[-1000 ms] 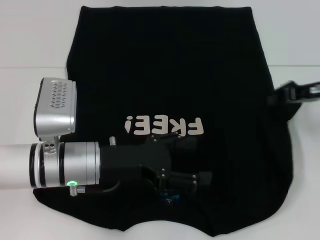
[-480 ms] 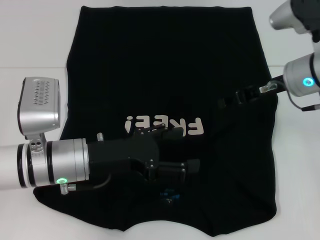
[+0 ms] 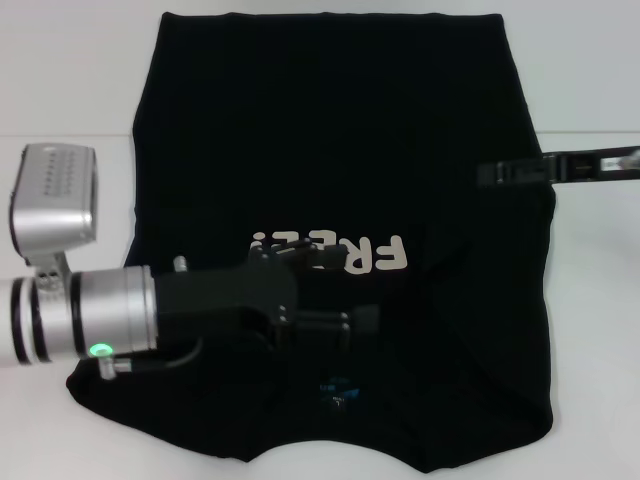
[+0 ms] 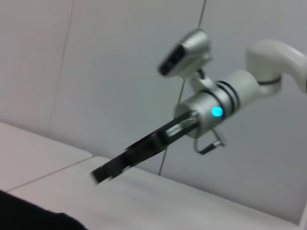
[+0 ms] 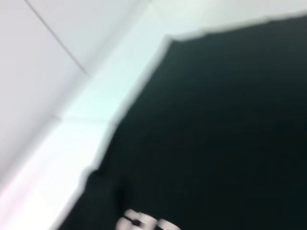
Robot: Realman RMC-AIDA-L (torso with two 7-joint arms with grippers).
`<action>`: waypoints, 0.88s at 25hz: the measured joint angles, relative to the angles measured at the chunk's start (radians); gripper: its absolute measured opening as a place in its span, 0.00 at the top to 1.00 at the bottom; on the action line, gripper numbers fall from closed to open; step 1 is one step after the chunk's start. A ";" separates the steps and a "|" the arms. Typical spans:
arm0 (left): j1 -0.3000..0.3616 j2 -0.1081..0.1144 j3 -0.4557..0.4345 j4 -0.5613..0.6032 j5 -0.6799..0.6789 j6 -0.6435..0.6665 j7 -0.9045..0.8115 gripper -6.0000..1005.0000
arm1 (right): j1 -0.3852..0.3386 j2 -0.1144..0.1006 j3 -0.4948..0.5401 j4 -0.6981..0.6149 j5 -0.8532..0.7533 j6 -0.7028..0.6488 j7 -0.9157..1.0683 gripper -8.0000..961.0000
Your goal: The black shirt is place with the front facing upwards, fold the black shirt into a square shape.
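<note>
The black shirt (image 3: 330,130) lies spread on the white table (image 3: 60,80), front up. Its cream letters "FREE!" (image 3: 330,253) read upside down from the head view, and a small blue neck label (image 3: 338,385) shows near the front edge. The shirt's right side runs as a straight folded edge. My left gripper (image 3: 365,322) reaches in from the left and hovers well above the shirt, between the letters and the label. My right gripper (image 3: 490,172) pokes in from the right, over the shirt's right edge. The left wrist view shows the right gripper (image 4: 98,175) raised above the table.
White table surface shows on both sides of the shirt and behind it. A pale wall (image 4: 96,72) stands beyond the table. The right wrist view shows the shirt (image 5: 216,120) and the table's bare strip (image 5: 105,105) beside it.
The right gripper swept inward over the shirt; the bulging right sleeve now lies folded in, leaving a straight edge. The right arm then pulled back right. The left arm slid left.
</note>
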State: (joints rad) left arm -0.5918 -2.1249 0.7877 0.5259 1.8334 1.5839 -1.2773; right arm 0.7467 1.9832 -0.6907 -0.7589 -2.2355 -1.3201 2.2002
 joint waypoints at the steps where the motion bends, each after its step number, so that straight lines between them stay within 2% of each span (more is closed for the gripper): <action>1: 0.001 0.013 -0.003 0.003 -0.002 0.005 -0.031 0.07 | -0.026 -0.002 0.015 0.001 0.055 -0.027 -0.034 0.28; 4: 0.006 0.040 -0.020 0.009 -0.005 0.011 -0.094 0.07 | -0.094 0.002 0.039 0.006 0.189 -0.082 -0.110 0.19; 7: 0.024 0.075 -0.041 0.012 -0.003 0.036 -0.129 0.07 | -0.160 0.025 0.043 0.015 0.278 -0.130 -0.179 0.11; 10: 0.059 0.103 -0.060 0.036 0.004 0.057 -0.159 0.07 | -0.194 0.044 0.043 0.035 0.300 -0.168 -0.213 0.05; 15: 0.123 0.121 -0.105 0.178 0.099 0.046 -0.289 0.07 | -0.196 0.054 0.043 0.085 0.299 -0.193 -0.228 0.03; 19: 0.145 0.125 -0.197 0.246 0.232 0.048 -0.354 0.07 | -0.178 0.054 0.039 0.105 0.298 -0.171 -0.226 0.03; 20: 0.155 0.133 -0.242 0.260 0.277 0.051 -0.378 0.07 | -0.175 0.054 0.039 0.107 0.299 -0.163 -0.225 0.03; 22: 0.161 0.140 -0.265 0.264 0.298 0.048 -0.405 0.07 | -0.167 0.055 0.041 0.108 0.299 -0.152 -0.224 0.03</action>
State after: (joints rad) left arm -0.4307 -1.9846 0.5225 0.7898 2.1319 1.6324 -1.6820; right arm 0.5801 2.0379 -0.6498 -0.6508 -1.9360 -1.4723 1.9766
